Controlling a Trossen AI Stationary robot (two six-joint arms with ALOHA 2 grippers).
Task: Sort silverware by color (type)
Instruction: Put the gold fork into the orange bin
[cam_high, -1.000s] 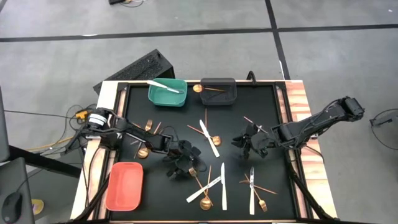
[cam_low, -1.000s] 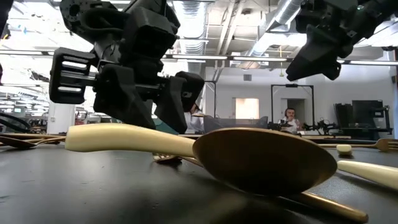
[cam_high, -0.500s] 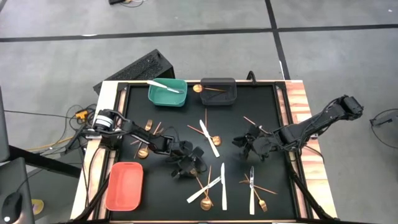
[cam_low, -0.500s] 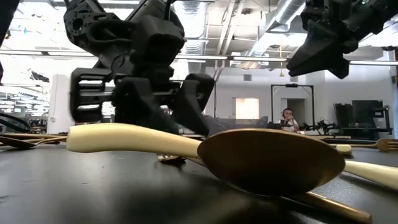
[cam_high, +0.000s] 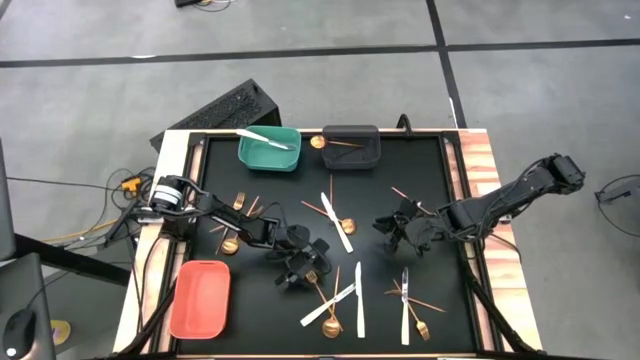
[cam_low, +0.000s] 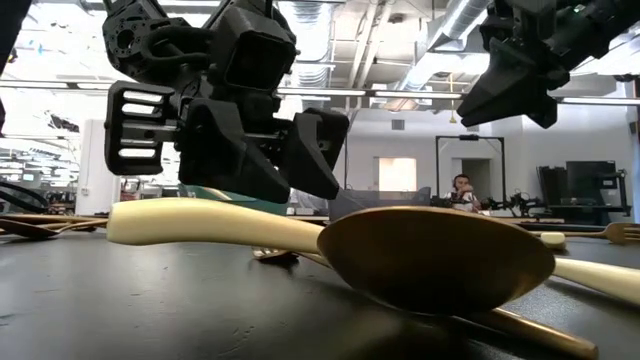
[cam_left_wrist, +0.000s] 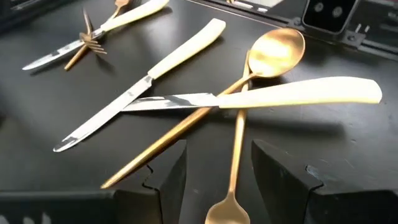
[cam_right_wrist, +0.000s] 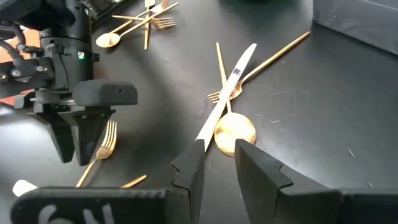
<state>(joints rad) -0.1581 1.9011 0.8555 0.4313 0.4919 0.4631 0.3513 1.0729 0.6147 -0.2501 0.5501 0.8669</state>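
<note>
Tabletop (cam_high: 420, 170) of matte black, edged with wood strips, standing on a grey concrete floor crossed by dark lines. From table height, a bright hall with ceiling ducts and strip lights shows behind, and a seated person (cam_low: 462, 190) far back.

Three bins sit on the surface: a teal bin (cam_high: 269, 148) and a dark grey bin (cam_high: 351, 146) side by side at the far edge, and a salmon bin (cam_high: 200, 298) at the near left corner. The teal one holds one white knife (cam_high: 262, 137); the grey one holds one gold spoon (cam_high: 322, 142); the salmon one shows nothing inside.

Silverware (cam_high: 338, 300) lies scattered over the middle and near part of the surface, in crossed clusters. Four white knives are countable there. The gold forks and spoons overlap too much for a sure count.

Left gripper (cam_high: 307, 266) hovers low at centre, fingers (cam_left_wrist: 171, 180) parted, holding nothing; a gold fork (cam_left_wrist: 233, 158) lies between them. Right gripper (cam_high: 400, 232) hangs right of centre, fingers (cam_right_wrist: 189, 171) slightly apart and empty, above a knife crossed with a spoon.
</note>
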